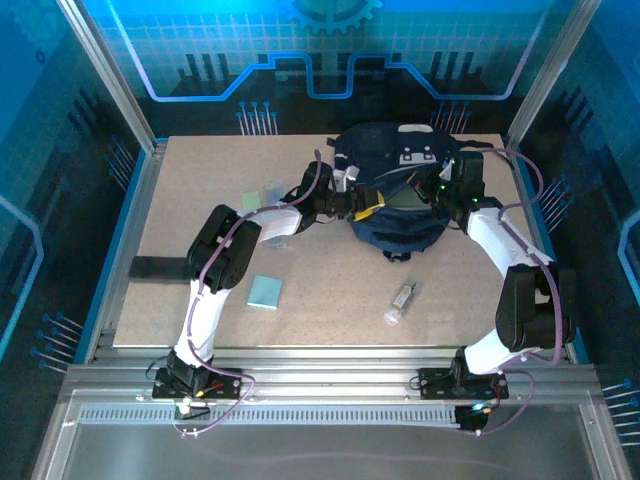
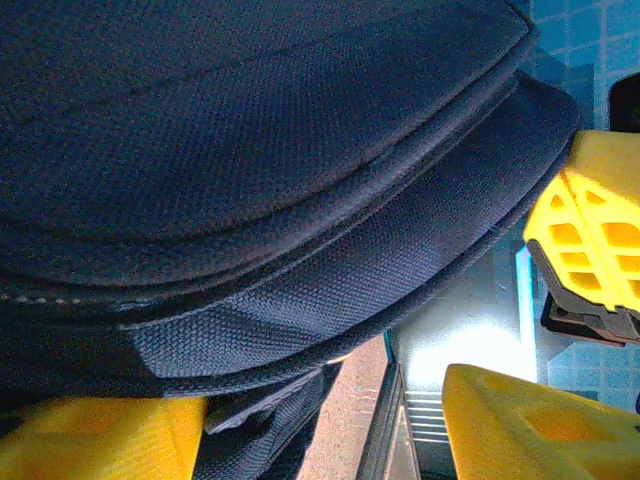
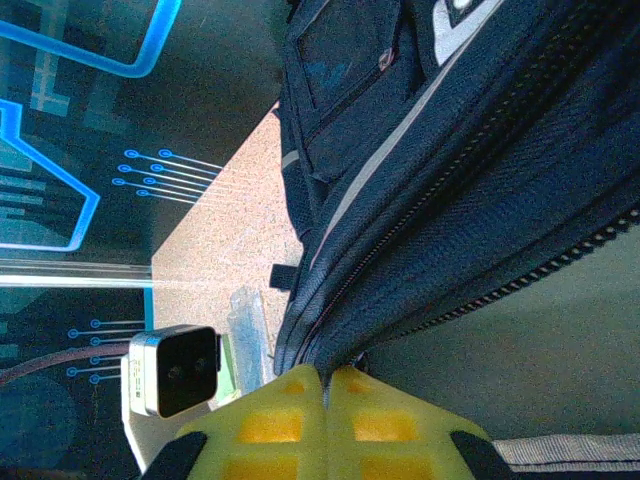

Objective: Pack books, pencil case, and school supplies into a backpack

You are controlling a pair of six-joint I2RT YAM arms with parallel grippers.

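Observation:
The dark navy backpack lies at the back right of the table, white patch up. My right gripper is shut on the backpack's zipper edge at its right side. My left gripper reaches in from the left at the bag's mouth. Its yellow fingers stand apart, open, with the bag's fabric draped over them and a fold beside the left one. The translucent pencil case lies left of the bag. A pale-green block, a teal pad and a clear-white tube lie on the table. The books are hidden.
The table is framed by aluminium rails, with blue-lit walls at the back and sides. A dark flat piece sits at the left edge. The right gripper's yellow finger shows close by in the left wrist view.

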